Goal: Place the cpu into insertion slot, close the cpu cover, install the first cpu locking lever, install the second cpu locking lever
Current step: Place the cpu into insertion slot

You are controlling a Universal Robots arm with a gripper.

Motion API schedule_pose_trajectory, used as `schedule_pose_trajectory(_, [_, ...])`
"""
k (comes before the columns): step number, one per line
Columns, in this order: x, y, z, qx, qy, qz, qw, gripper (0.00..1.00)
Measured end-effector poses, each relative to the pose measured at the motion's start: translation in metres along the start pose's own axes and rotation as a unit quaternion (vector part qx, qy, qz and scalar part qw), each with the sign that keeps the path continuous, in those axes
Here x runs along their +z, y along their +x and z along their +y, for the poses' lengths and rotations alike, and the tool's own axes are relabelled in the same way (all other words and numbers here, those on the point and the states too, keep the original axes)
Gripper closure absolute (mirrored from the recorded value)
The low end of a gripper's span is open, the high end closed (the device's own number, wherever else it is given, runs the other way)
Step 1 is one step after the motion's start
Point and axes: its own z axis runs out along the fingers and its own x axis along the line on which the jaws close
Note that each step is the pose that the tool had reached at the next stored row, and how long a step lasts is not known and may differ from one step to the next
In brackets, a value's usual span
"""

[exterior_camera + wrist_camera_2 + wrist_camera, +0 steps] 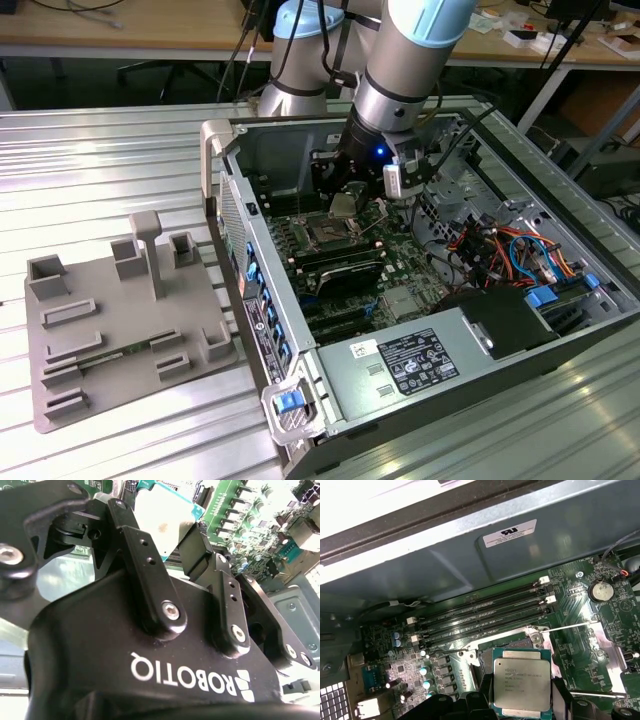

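Remote session, inside open computer case point(480, 330) on bench point(110, 150): I hold one cpu point(521, 680) in gripper point(162, 532), two fingers point(145, 565) pinching opposite edges. Metal top faces up, I judge so contacts face down for seating. Chip hangs just above one insertion slot point(328, 237), not seated. One cpu cover point(607, 655) appears swung aside, leaving socket free. Four long black memory slots point(480, 615) beside socket. One grey fixture tray point(110, 330) at exterior view's left.
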Motion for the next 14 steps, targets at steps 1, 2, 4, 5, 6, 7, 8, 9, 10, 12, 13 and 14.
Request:
schedule_pose_trajectory(1, [0.0, 0.0, 0.0, 0.001, 0.0, -0.0001, 1.0, 0.45])
schedule_pose_trajectory(2, [0.0, 0.0, 0.0, 0.004, 0.0, -0.0003, 0.99999, 0.45])
schedule_pose_trajectory(4, [0.0001, 0.0, 0.0, 0.008, -0.0001, -0.0006, 0.99997, 0.45])
schedule_pose_trajectory(5, [0.0001, 0.0, 0.0, 0.009, -0.0002, -0.0008, 0.99996, 0.45])
schedule_pose_trajectory(6, [0.0001, 0.0, 0.0, 0.011, -0.0002, -0.0009, 0.99994, 0.45])
schedule_pose_trajectory(7, [0.0001, 0.0, 0.0, 0.013, -0.0003, -0.0011, 0.99991, 0.45])
schedule_pose_trajectory(8, [0.0001, 0.0, 0.0, 0.015, -0.0003, -0.0013, 0.99988, 0.45])
schedule_pose_trajectory(9, [0.0002, 0.0, 0.0, 0.017, -0.0003, -0.0015, 0.99985, 0.45])
schedule_pose_trajectory(10, [0.0002, 0.0, 0.0, 0.019, -0.0004, -0.0017, 0.99981, 0.45])
schedule_pose_trajectory(12, [0.0003, 0.0, 0.0, 0.025, -0.0005, -0.0021, 0.99969, 0.45])
schedule_pose_trajectory(13, [0.0003, 0.0, -0.0001, 0.027, -0.0005, -0.0023, 0.99963, 0.45])
schedule_pose_trajectory(14, [0.0003, 0.0, -0.0001, 0.028, -0.0005, -0.0025, 0.99959, 0.45])
